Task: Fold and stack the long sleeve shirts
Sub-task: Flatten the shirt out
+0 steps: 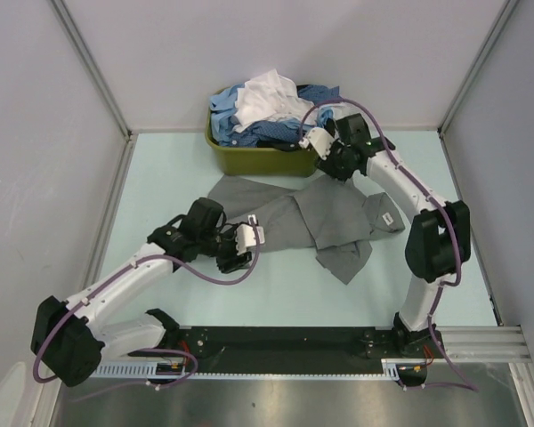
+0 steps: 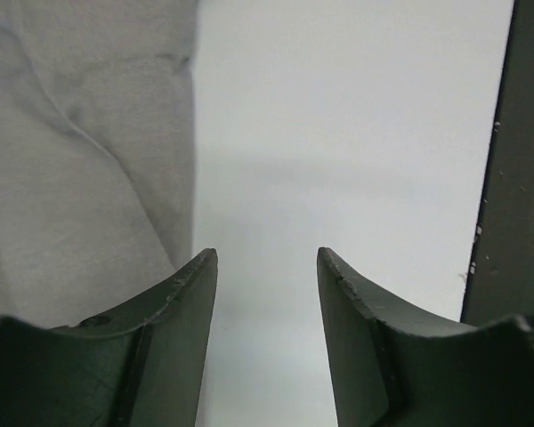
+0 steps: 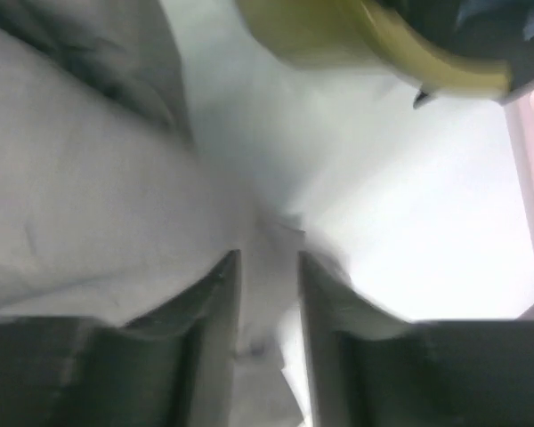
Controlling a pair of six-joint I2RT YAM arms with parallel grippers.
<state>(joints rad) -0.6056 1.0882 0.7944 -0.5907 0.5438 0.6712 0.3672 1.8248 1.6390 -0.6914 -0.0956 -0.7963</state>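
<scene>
Basket of shirts behind grey shirt, right hand beside basket

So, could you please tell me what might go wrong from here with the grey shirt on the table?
1. The left gripper is open with bare table between its fingers and the grey shirt just beside it; closing here could miss the cloth.
2. The shirt lies crumpled with overlapping folds, so a pinch may catch several layers.
3. The right gripper is close to the olive basket; it could bump it or snag the heaped shirts inside.
</scene>
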